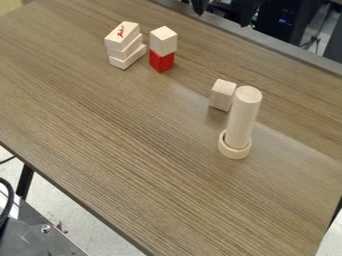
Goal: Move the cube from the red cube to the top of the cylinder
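The black pincer [222, 18] hangs at the top edge of the view, just past twelve o'clock, its two fingers spread wide apart beyond the far edge of a wood-grained table [133, 150].

From the pincer toward eight o'clock, a pale wooden cube [163, 41] — the one to be moved — sits squarely on top of a red cube [161, 61], the pair standing upright on the table. Farther along the same line, three pale flat blocks [123, 44] lie stacked just beside the cubes, their ends turned slightly askew; the uppermost bears a red marking.

Toward six o'clock from the pincer, a loose pale block [222, 95] stands on the table, its side toward four o'clock partly hidden by a tall, pale cylinder [242, 117]; whether the two touch, the view cannot tell. The cylinder rises upright, its flat round end facing up and its foot set inside a pale wooden ring [234, 154] — the ring itself rests on the table, well apart from the two stacked cubes.

Beyond the table, a grey strip [267, 45] runs along the far side, with dark equipment [280, 22] and a small blue light past it toward one o'clock. At the seven-to-eight o'clock corner, a black table leg [25, 181] meets a pale floor [73, 215], near a dark grey surface [33, 242] fitted with a bolt and a black cable [8, 200].
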You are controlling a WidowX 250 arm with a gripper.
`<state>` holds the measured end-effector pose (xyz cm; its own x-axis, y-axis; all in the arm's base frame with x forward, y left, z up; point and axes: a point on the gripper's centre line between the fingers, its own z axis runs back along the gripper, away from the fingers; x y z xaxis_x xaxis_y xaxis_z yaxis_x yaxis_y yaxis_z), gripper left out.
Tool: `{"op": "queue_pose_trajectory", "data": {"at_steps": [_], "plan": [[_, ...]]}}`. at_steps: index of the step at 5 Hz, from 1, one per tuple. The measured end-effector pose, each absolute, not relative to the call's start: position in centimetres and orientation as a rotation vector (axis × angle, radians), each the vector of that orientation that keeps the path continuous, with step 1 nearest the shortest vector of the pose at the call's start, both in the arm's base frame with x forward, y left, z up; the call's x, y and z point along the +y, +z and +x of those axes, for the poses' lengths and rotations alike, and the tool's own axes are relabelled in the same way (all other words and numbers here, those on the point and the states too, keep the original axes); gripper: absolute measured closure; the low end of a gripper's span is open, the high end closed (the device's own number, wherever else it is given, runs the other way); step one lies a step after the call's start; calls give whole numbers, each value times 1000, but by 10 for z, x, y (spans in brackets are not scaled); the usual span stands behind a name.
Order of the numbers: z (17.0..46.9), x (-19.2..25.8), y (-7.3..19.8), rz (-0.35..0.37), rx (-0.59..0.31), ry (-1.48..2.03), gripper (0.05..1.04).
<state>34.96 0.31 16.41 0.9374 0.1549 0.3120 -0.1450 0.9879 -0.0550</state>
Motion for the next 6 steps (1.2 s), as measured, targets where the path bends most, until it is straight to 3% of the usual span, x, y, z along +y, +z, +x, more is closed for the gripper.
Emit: {"op": "queue_pose_trajectory", "data": {"at_steps": [3, 6], "plan": [[367, 29, 133, 23, -266, 169, 84], [377, 69, 115, 170, -233, -28, 84]]}}
